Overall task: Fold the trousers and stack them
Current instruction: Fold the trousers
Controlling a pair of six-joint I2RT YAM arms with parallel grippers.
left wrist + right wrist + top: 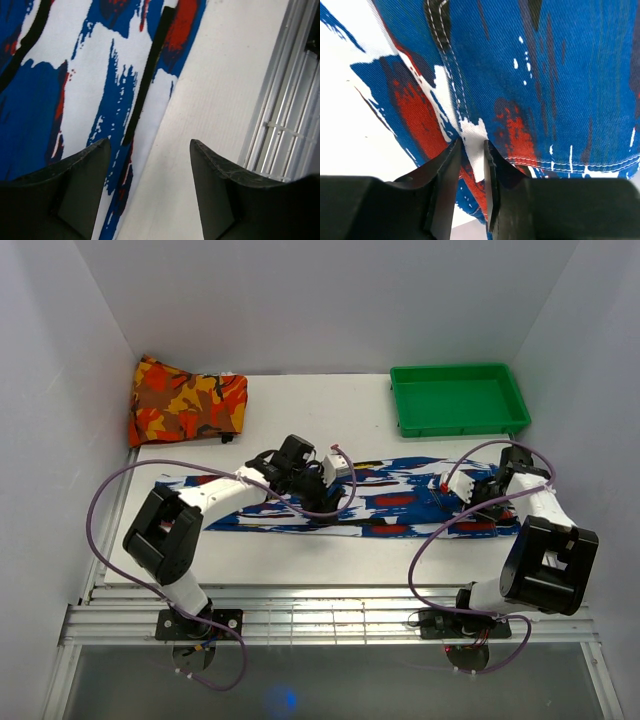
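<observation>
The trousers (400, 502), in a blue, white and black print with red patches, lie stretched flat left to right across the middle of the table. My left gripper (340, 472) hovers over their middle. In the left wrist view it (150, 142) is open and empty, one finger over the trousers (75, 100) and the other over bare table beside their near edge. My right gripper (449, 484) is at the trousers' right end. In the right wrist view it (471, 145) is closing on a fold of the trousers (560, 75) near a stitched hem.
A folded orange, red and yellow cloth (186, 400) lies at the back left. A green tray (458, 398) stands at the back right. Purple cables loop beside both arms. The slotted metal rail (290, 125) runs along the table's near edge.
</observation>
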